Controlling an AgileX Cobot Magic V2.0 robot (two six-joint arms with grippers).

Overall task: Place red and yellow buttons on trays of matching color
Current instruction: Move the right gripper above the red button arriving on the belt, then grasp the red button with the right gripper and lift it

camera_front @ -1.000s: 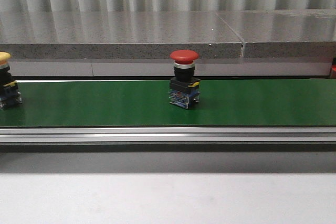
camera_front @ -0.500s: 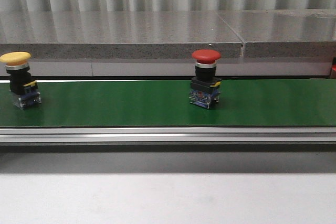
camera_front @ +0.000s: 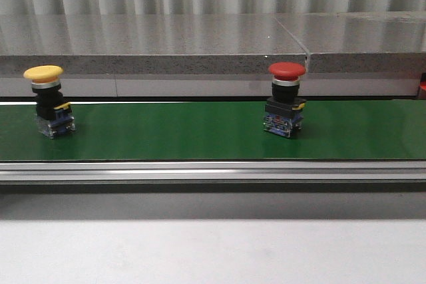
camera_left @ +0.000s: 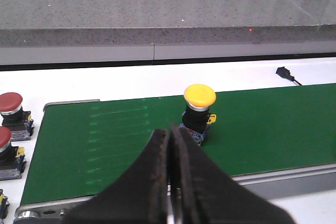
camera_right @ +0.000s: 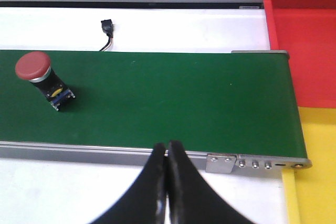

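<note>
- No readable writing anywhere.
- Left gripper [camera_left: 171, 145] closed, empty; yellow button [camera_left: 199, 113] upright on green belt [camera_left: 115, 145] just beyond fingertips.
- Right gripper [camera_right: 167, 157] closed, empty; red button [camera_right: 43, 79] well aside, red tray [camera_right: 304, 45] and yellow tray [camera_right: 315, 177] past belt end.
- Spare red buttons [camera_left: 13, 116] beside belt.

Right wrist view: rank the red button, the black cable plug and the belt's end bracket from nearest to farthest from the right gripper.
1. End bracket, on the belt's near rail beside the right gripper.
2. Red button, upright on the green belt.
3. Black cable plug, on the white table beyond the belt.
</note>
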